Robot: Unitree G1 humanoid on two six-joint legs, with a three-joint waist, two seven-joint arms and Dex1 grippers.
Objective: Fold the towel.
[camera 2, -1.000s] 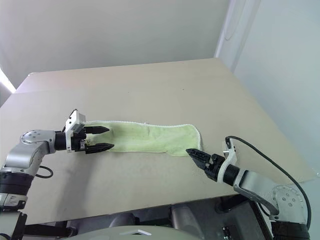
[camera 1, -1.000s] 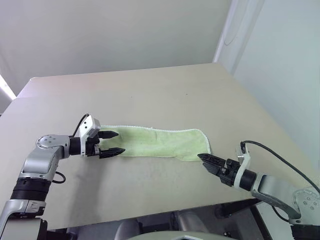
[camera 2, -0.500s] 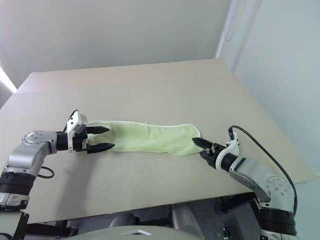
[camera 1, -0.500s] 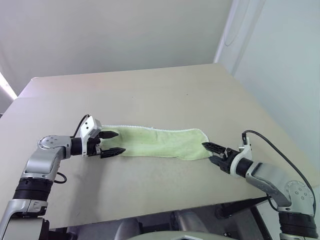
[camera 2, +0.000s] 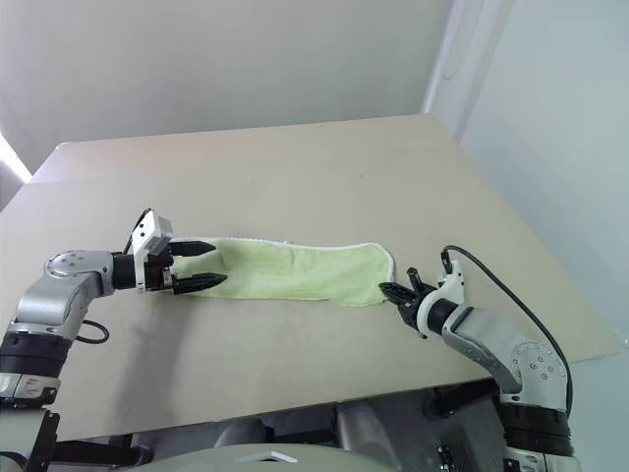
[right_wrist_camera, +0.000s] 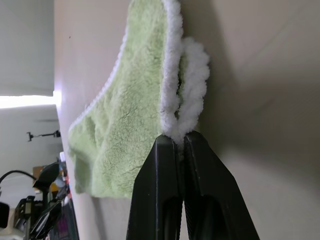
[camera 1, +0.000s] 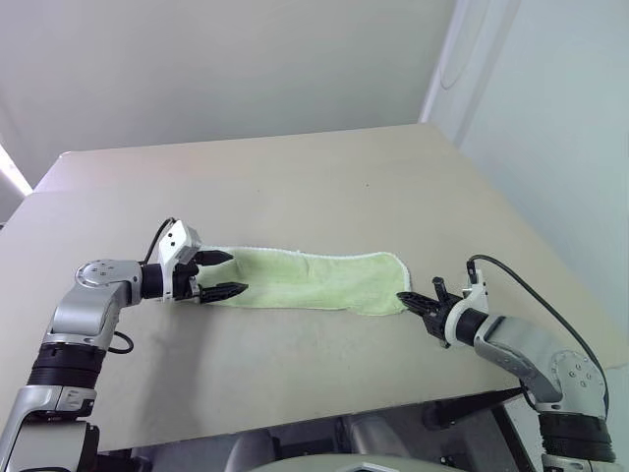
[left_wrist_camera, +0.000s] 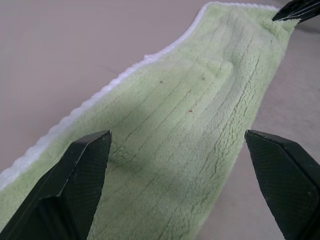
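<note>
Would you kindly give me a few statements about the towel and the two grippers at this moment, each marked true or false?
1. The towel lies stretched out flat on the table. True.
2. The right gripper is open and clear of the towel. False: its fingers are shut on the white edging at the towel's end.
3. The left gripper is open, its fingers straddling the towel's other end. True.
4. The towel is already folded in half. False: it lies at full length in a single layer.
5. The left gripper has lifted its end off the table. False: that end lies on the table.
</note>
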